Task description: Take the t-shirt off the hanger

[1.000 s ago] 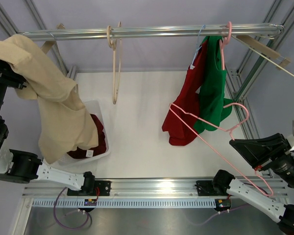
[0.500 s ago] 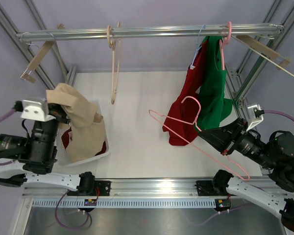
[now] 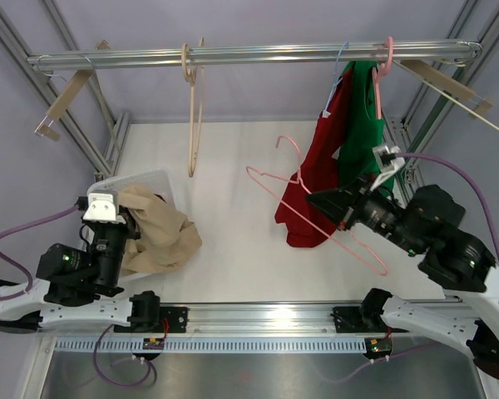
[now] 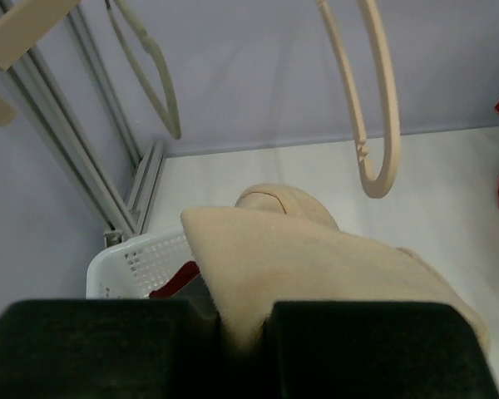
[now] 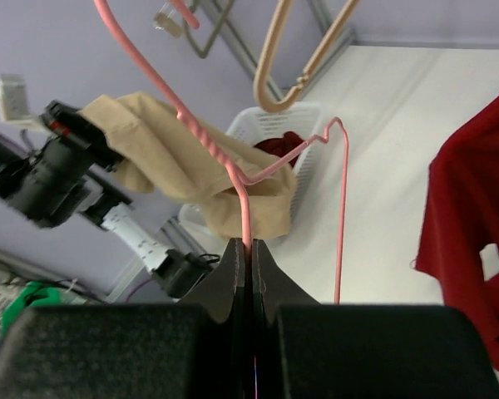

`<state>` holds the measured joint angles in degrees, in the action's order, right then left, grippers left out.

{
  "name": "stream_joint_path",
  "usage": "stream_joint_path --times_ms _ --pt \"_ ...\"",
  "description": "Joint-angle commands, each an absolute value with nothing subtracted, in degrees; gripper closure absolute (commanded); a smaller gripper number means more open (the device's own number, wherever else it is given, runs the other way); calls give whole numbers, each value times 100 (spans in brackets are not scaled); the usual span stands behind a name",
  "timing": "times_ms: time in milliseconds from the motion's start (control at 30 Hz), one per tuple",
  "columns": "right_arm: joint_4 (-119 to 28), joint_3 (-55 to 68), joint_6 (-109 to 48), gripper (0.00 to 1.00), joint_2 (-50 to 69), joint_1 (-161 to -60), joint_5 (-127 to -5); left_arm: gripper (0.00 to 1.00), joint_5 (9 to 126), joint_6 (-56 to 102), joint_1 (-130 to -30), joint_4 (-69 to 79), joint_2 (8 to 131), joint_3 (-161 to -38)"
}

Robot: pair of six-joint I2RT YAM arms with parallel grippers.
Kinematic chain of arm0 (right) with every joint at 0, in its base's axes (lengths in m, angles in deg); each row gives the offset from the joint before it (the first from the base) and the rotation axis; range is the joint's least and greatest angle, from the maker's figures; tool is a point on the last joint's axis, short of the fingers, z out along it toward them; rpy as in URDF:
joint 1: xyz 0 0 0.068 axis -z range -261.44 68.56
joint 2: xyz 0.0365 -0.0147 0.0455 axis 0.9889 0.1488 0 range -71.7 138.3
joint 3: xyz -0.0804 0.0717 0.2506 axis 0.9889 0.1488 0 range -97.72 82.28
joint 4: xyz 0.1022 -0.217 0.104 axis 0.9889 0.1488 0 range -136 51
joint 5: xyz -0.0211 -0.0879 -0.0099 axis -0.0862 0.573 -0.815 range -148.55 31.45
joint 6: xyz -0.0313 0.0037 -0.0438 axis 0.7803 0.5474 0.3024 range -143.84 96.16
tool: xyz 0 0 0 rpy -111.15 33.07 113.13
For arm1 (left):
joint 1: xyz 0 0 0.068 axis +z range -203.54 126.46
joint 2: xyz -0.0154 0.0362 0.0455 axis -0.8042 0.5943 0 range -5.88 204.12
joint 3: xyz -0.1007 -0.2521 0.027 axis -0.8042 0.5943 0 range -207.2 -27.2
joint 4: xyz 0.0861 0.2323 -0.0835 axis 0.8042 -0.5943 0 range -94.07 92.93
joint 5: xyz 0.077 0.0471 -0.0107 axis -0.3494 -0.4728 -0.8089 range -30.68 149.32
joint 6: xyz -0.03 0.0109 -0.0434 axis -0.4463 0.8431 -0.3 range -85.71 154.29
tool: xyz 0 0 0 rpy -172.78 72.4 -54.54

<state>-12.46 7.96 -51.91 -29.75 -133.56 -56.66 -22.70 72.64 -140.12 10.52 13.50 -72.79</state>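
The beige t-shirt (image 3: 160,234) is off its hanger and hangs from my left gripper in the air over the white basket (image 3: 141,177). My left gripper (image 4: 245,320) is shut on a fold of this t-shirt (image 4: 316,258), high above the table. My right gripper (image 3: 313,198) is shut on the bare pink wire hanger (image 3: 301,181), held in the air over mid-table, just in front of the hanging red shirt. In the right wrist view the wire (image 5: 244,208) runs straight up out of the closed right gripper (image 5: 249,245), with the t-shirt (image 5: 175,158) beyond.
A metal rail (image 3: 249,56) crosses the back. A wooden hanger (image 3: 195,108) hangs empty from it at centre-left. A red shirt (image 3: 320,158) and a green shirt (image 3: 362,141) hang at right. Dark red cloth (image 4: 170,278) lies inside the basket. Frame posts stand at both sides.
My left arm has come down from the rail's left end, carrying the beige t-shirt over the basket. My right arm has swung the pink hanger left and away from the near edge.
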Motion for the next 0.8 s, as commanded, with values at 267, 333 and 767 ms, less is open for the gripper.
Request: stream_joint_path --times_ms 267,333,767 --pt "-2894 -1269 -4186 100 112 -13339 -4177 100 -2902 1576 -13335 -4795 2523 -8328" --pt "-3034 -1570 -4124 100 588 -13287 -4132 100 -2665 1391 -12975 -4831 2497 -8319" --pt "-3765 -2626 -4915 100 1979 -12381 -4896 100 -370 -738 -9924 -4359 2885 -7933"
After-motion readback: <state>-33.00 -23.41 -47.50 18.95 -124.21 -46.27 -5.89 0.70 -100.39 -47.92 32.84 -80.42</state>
